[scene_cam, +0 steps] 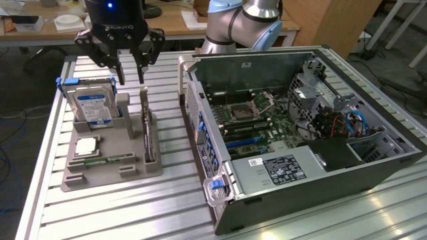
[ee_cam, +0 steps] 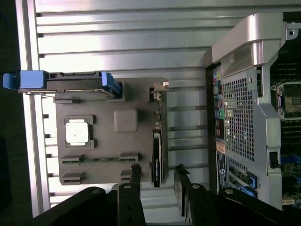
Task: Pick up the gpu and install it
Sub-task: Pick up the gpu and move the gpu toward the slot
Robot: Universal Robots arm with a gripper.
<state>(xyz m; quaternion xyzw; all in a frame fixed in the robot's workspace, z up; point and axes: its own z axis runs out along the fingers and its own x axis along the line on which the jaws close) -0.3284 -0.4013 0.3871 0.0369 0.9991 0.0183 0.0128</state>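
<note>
fingers sitting apart, gripping nothing; gripper hovering just above the gpu, which is standing on edge in the grey holder.

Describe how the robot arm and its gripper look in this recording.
The arm is a silver-grey tube with pale blue joint caps. Its gripper is black: a blocky body with white lettering that reads upside down, a small blue light glowing above it, and two jointed fingers with narrow, flat tips.
</note>
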